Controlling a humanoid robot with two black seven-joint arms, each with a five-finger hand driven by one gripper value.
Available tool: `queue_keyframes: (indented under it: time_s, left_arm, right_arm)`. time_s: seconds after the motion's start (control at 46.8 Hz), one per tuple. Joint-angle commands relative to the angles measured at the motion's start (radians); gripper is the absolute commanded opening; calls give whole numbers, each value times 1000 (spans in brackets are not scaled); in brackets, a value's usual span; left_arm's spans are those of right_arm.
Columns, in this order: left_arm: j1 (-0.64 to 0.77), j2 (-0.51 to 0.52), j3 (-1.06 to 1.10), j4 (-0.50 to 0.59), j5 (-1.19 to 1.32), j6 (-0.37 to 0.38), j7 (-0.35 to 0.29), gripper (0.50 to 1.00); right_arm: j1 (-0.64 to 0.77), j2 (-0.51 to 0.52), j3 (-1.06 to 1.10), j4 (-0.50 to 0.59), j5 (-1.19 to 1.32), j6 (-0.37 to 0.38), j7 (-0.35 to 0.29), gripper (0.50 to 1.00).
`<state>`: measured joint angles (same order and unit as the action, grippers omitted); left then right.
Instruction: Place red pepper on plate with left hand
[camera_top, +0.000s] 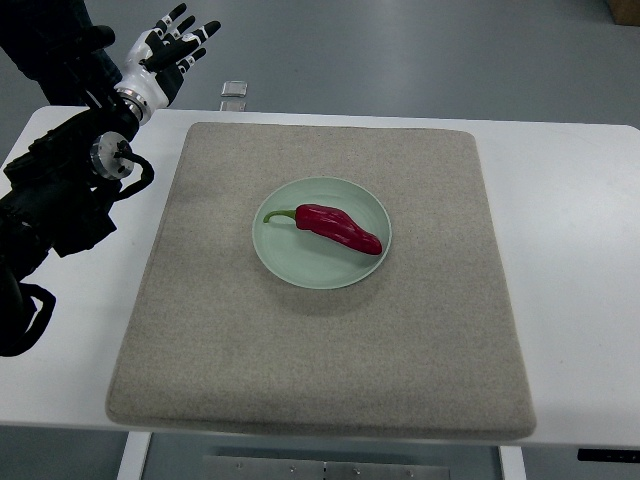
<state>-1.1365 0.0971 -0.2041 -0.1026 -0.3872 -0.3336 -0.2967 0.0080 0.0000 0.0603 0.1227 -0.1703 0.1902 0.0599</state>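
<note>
A dark red pepper (340, 228) with a green stem lies on a pale green plate (290, 262) at the middle of a grey mat. My left hand (172, 47) is raised at the far left, beyond the table's back edge, well away from the plate. Its fingers are spread and it holds nothing. My right hand is out of view.
The grey mat (320, 370) covers most of the white table (575, 260). A small grey object (234, 89) lies on the floor behind the table's back edge. My black left arm (60, 200) lies over the table's left side.
</note>
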Motion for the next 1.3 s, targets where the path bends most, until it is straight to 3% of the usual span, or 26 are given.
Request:
queue_keyframes:
  time_s: [0.0,0.171,0.491,1.281]
  left_arm:
    - [11,-2,0,6,-4,-44,-19,964]
    - [23,-10,0,6,-16,-84,-28,964]
    - [38,-25,-14,-3,-101,10,-10,964]
    - [54,-36,-8,-8,-102,4,-15,973]
  right_arm:
    - [0,0,0,0,0,0,0,932]
    - [0,0,0,0,0,0,0,932]
    - [0,0,0,0,0,0,0,932]
    - [0,0,0,0,0,0,0,932]
